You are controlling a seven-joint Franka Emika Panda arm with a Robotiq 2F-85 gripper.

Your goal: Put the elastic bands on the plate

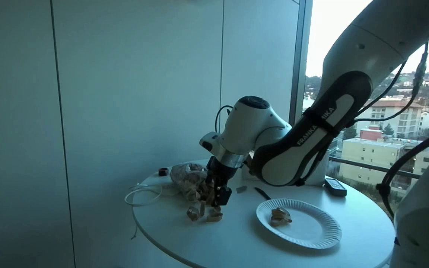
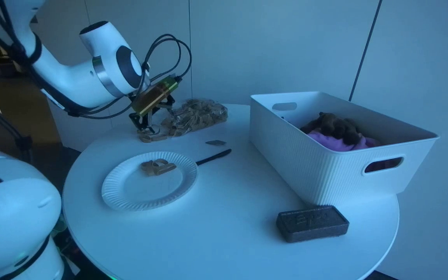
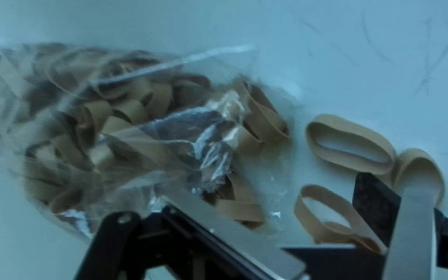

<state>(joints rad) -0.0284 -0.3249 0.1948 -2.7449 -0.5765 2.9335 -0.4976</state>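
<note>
Because the end effector (image 3: 329,233) gapes near the bag (image 3: 169,128), we risk snagging it; elastic bands (image 3: 356,130) could slip a shallow pinch.

Tan elastic bands (image 2: 165,168), white plate (image 2: 150,190) with a fluted rim
A blue cast lies over all (the wrist view included); in an exterior view, the bin (image 2: 298,155) at right is white with fine vertical ribbing, its contents (image 2: 333,144) purple and dark brown, the near block (image 2: 312,225) charcoal, and the arm (image 2: 76,84) white with black patches.
</note>
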